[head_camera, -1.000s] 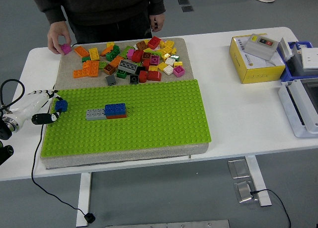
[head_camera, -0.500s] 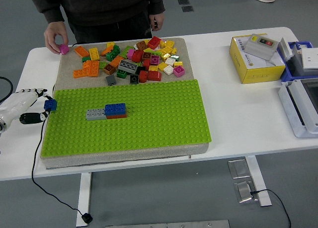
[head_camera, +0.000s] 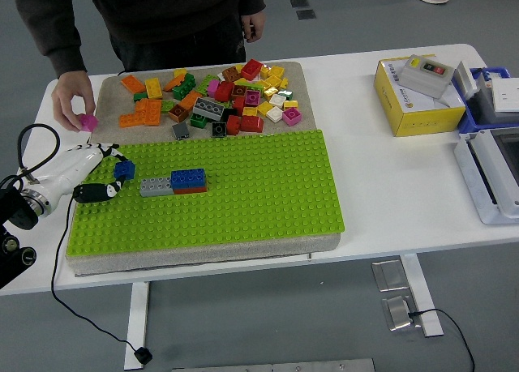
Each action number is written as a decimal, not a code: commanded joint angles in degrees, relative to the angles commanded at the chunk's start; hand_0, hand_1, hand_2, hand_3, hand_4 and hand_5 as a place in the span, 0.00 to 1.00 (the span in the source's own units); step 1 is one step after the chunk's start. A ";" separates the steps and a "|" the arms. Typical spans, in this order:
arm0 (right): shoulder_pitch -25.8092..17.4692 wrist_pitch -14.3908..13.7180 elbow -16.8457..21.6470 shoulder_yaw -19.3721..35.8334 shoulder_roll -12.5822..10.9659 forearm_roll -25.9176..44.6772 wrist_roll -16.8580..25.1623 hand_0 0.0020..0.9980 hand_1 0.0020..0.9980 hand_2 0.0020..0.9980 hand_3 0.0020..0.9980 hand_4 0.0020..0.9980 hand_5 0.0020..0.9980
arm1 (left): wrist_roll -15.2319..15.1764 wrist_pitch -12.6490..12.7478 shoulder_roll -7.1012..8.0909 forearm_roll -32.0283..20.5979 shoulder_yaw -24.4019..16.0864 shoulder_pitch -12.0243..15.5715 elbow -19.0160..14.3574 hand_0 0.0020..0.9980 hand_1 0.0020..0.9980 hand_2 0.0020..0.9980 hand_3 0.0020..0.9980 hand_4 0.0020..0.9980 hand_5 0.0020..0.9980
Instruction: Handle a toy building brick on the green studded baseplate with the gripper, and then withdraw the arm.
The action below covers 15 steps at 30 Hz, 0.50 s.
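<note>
left hand over the green studded baseplate, fingers pinching a small blue brick. held just left of the grey brick and the blue brick on red. at the far side of the desk, a person's hand holding a pink brick.

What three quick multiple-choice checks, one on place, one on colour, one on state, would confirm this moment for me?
1. Where is the left hand? A over the baseplate's left part; B over the yellow box; C off the table.
2. What colour is the small brick in it? A red; B blue; C yellow.
3. What does the person's hand hold? A nothing; B a grey brick; C a pink brick.

A: it hangs over the green baseplate, left of the grey brick.
B: blue shows between the fingers.
C: a pink brick sits at its fingertips.
</note>
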 joint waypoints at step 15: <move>0.19 0.13 -0.07 -0.22 0.05 0.31 0.28 0.64 0.60 0.68 0.66 0.57 1.00 | 0.81 -0.53 -3.63 -0.28 -0.64 -0.47 -1.04 0.97 0.96 0.94 0.56 0.43 0.30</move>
